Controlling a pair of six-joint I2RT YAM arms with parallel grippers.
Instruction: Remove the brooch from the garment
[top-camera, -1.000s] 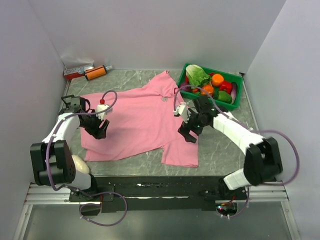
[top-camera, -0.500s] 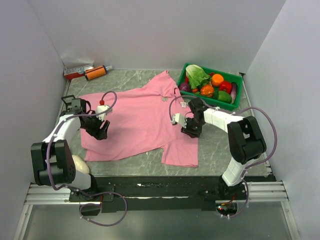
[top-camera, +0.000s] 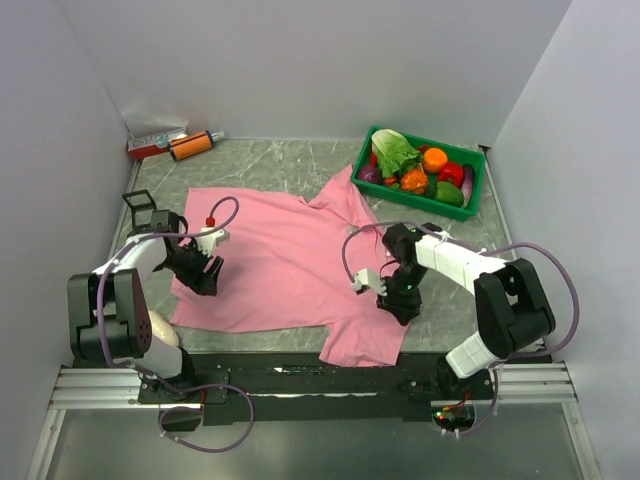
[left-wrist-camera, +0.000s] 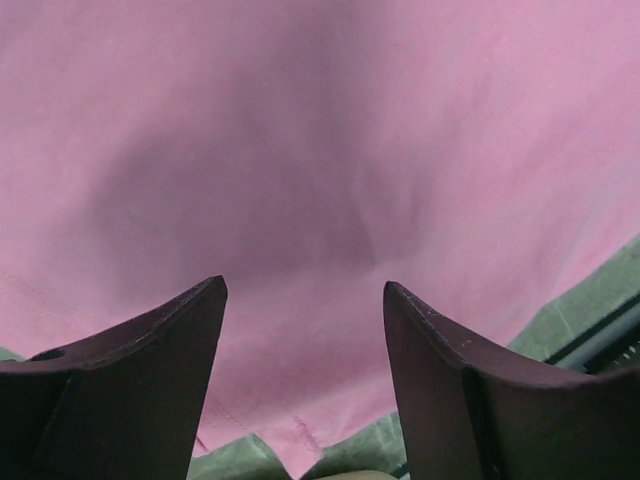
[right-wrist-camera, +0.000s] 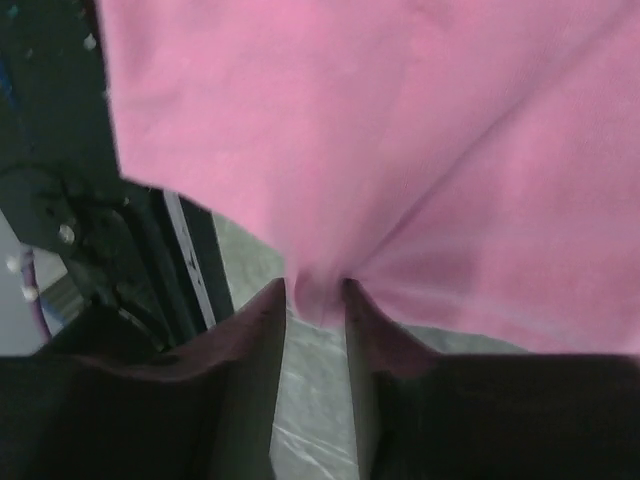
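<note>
Right claw (right-wrist-camera: 315, 290) is partly open around a fold of the shirt (top-camera: 280, 260) near the table's (top-camera: 300, 160) near edge, likely to draw it taut, while left claw (left-wrist-camera: 302, 288) is held spread above the cloth.

Left wrist view: pink shirt (left-wrist-camera: 320, 150) fills nearly the whole frame, the cloth smooth, with a broad soft shadow across its middle. Left gripper (left-wrist-camera: 303, 290) sits over the shirt, its two dark fingers (left-wrist-camera: 140, 380) set well apart with only cloth showing between them; contact with the shirt cannot be told. Grey-green marbled table (left-wrist-camera: 585, 300) shows past the shirt's lower edge and lower right side, where a dark strip (left-wrist-camera: 600, 340) crosses the corner.
</note>
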